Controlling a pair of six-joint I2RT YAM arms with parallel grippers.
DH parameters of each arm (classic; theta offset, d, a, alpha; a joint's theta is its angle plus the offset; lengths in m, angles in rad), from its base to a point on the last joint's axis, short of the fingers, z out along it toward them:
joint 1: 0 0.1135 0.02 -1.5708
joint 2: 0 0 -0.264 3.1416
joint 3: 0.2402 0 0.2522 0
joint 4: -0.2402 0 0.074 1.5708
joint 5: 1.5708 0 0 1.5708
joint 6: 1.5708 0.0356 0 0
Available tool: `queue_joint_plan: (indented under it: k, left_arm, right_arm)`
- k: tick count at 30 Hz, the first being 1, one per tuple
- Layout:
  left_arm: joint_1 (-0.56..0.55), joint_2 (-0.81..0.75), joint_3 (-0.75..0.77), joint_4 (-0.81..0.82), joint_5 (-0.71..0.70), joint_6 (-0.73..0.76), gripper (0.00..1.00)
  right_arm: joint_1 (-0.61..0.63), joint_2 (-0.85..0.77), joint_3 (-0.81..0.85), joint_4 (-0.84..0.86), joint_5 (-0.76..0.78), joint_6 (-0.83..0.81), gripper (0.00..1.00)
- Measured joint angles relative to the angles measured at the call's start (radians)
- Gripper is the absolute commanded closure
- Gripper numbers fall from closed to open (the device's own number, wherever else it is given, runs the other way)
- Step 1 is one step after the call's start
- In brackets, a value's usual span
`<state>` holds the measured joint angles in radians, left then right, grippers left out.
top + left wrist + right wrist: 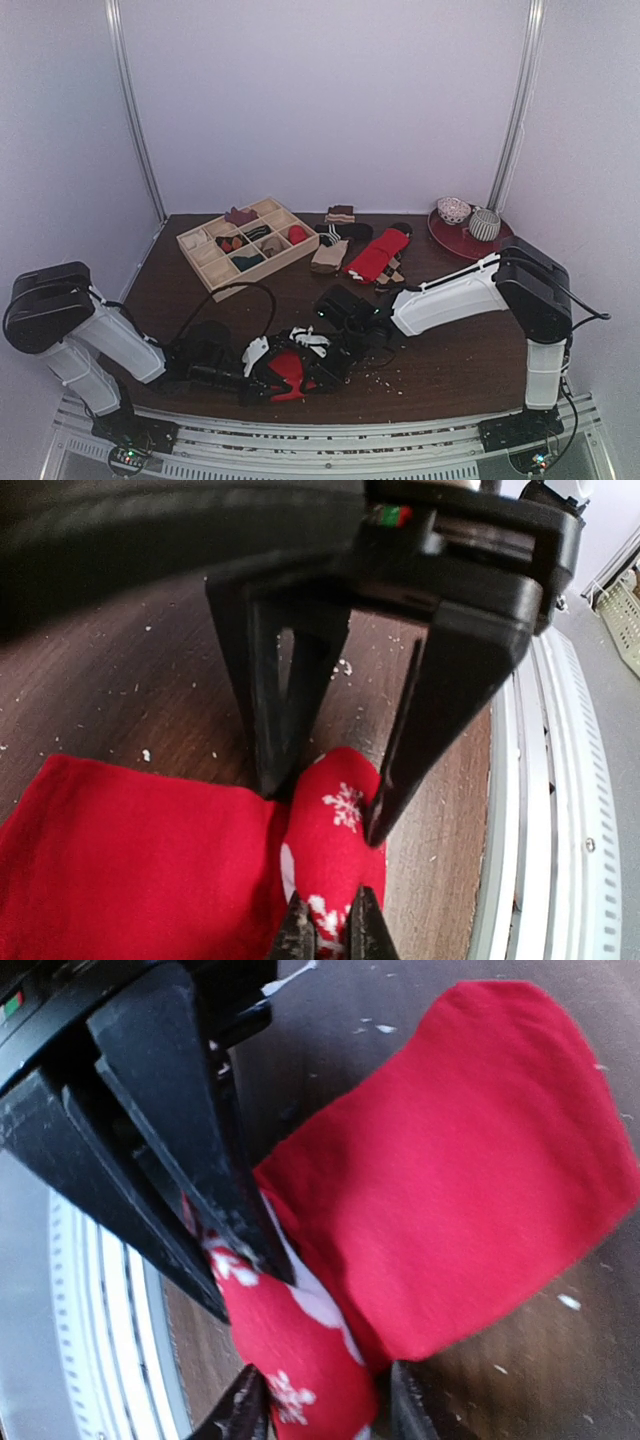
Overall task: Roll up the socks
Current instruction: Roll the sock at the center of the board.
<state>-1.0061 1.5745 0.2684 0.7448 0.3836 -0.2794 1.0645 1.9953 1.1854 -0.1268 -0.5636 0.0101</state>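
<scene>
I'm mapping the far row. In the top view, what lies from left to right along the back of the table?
Wooden compartment tray → cream sock → plain red sock → red plate.

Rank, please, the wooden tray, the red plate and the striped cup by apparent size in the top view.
Largest to smallest:
wooden tray
red plate
striped cup
All sit far back, so nearness hardly matters.

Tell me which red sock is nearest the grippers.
The red sock with white snowflakes, at the near edge of the table, pinched by the left gripper. The plain red sock lies far back.
</scene>
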Motion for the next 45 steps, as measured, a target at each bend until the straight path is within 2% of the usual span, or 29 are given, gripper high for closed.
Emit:
queue_joint_plan:
  k: [6,10,12,15,18,24,29,36,41,45]
  left_arm:
    - [-0.002,0.003,0.002,0.01,-0.017,-0.017,1.0]
    - [-0.002,0.003,0.005,0.009,-0.032,-0.018,1.0]
    - [-0.002,0.003,0.005,0.008,-0.031,-0.018,1.0]
    - [-0.002,0.004,0.005,0.009,-0.031,-0.018,1.0]
    - [-0.002,0.005,0.005,0.01,-0.029,-0.018,1.0]
    - [-0.002,0.015,0.012,0.014,-0.024,-0.018,1.0]
    - [-0.002,0.016,0.013,0.013,-0.023,-0.018,1.0]
    - [-0.002,0.014,0.014,0.008,-0.024,-0.018,1.0]
    - [-0.002,0.001,0.018,-0.016,-0.028,-0.018,1.0]
    - [-0.002,-0.058,0.014,-0.089,-0.044,-0.018,1.0]
  right_arm:
    - [-0.033,-0.061,-0.041,-0.006,0.097,0.047,0.5]
    - [-0.053,-0.061,-0.025,-0.014,0.142,0.069,0.58]
    - [-0.058,-0.045,0.01,-0.029,0.169,0.073,0.61]
    - [-0.068,0.016,0.1,-0.023,0.191,0.072,0.59]
    - [-0.069,0.031,0.121,0.006,0.21,0.076,0.59]
    - [-0.066,0.102,0.229,0.0,0.212,0.066,0.64]
    - [-0.049,0.131,0.235,-0.002,0.202,0.049,0.7]
    - [-0.023,0.142,0.235,0.003,0.216,0.044,0.71]
    - [0.0,0.142,0.23,0.013,0.337,0.061,0.71]
    - [0.02,0.117,0.165,0.072,0.438,0.095,0.71]
